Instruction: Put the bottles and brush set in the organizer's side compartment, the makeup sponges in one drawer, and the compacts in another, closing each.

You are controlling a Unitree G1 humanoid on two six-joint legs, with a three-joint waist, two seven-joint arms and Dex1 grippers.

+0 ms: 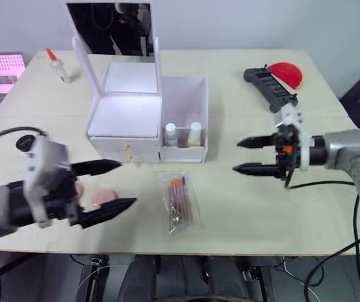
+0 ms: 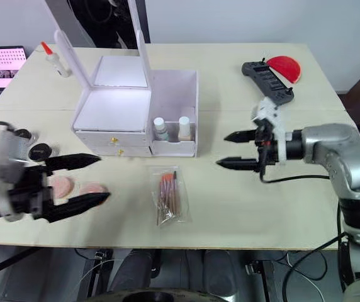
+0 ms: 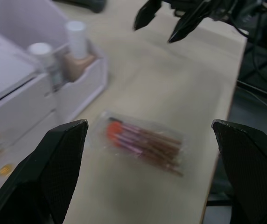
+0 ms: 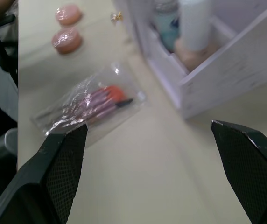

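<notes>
Right eye view shows the right gripper [image 2: 233, 150] hanging above the table with its two black fingers spread apart and nothing between them, tips turned toward the organizer [image 2: 136, 107]. The left gripper [image 2: 82, 181] is also spread wide and empty, well above the near left part of the table, just beside two pink makeup sponges [image 2: 78, 187] and a dark compact [image 2: 39, 151]. Between both grippers lies the brush set [image 2: 167, 196] in its clear bag, flat on the table, in front of the organizer and near it. The side compartment [image 2: 187, 108] already holds two bottles [image 2: 171, 128], standing upright at its front end. I judge the step in hand is to take the brush set. The bag is thin and slippery, so it seems better to come down across its narrow width, press the fingertips to the table and close on the brushes themselves, not on the loose plastic. For placing, the free space behind the bottles looks safer, with the bag tilted upright so it does not knock them. The drawers [image 2: 111, 146] look closed now.
</notes>
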